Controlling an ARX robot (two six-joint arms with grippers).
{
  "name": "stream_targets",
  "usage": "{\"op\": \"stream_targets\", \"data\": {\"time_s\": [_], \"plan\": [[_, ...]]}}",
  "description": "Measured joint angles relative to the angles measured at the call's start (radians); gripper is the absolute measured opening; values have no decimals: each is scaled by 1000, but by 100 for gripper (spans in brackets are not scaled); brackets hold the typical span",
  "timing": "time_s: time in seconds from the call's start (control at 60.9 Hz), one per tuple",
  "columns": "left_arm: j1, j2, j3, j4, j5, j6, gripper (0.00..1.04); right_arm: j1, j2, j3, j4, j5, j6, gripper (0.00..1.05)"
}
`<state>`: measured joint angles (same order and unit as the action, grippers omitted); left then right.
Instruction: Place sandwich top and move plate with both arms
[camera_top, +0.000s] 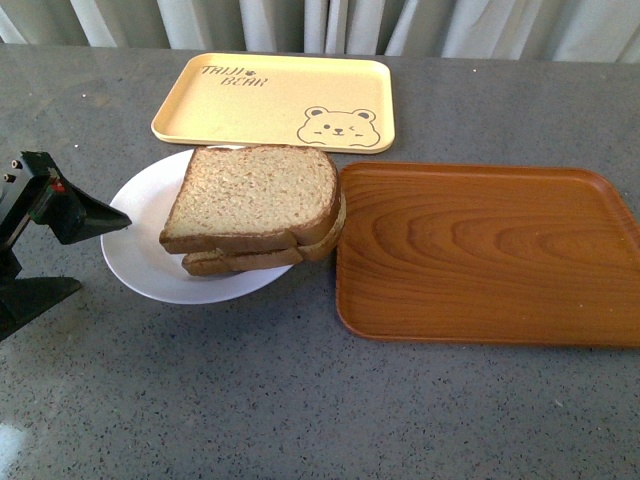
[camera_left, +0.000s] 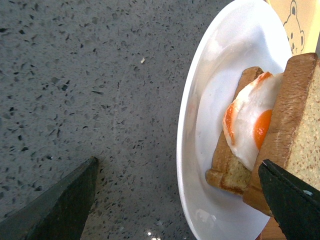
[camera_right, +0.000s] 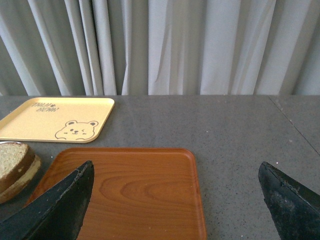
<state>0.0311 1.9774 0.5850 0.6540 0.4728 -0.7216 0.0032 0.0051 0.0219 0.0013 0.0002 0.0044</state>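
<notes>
Finds left gripper (camera_top: 104, 252) spread, empty, at 9 o'clock of plate (camera_top: 140, 255); right gripper (camera_right: 175, 164) likewise spread. Risks tilting plate on uneven lift, sliding sandwich top (camera_top: 255, 190) off toward 3 o'clock

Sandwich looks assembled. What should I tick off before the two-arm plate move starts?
1. Sandwich top seated: ok, it lies on the fried egg and lower slice.
2. Left end effector open: ok, fingers apart.
3. Left end effector at the plate rim: ok, the rim shows between its fingers in the wrist view.
4. Right end effector at the plate: not ok, it is open and facing the wooden tray, with no plate in its view.
5. Plate's right rim free: cannot tell, it is hidden under the sandwich beside the tray.
</notes>
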Motion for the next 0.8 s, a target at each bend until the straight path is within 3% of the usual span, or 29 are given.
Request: {"op": "stream_targets", "data": {"time_s": [0.805], "plan": [[-90, 76, 24, 138, -48, -261, 96, 0, 0, 0, 0, 0, 0, 96]]}}
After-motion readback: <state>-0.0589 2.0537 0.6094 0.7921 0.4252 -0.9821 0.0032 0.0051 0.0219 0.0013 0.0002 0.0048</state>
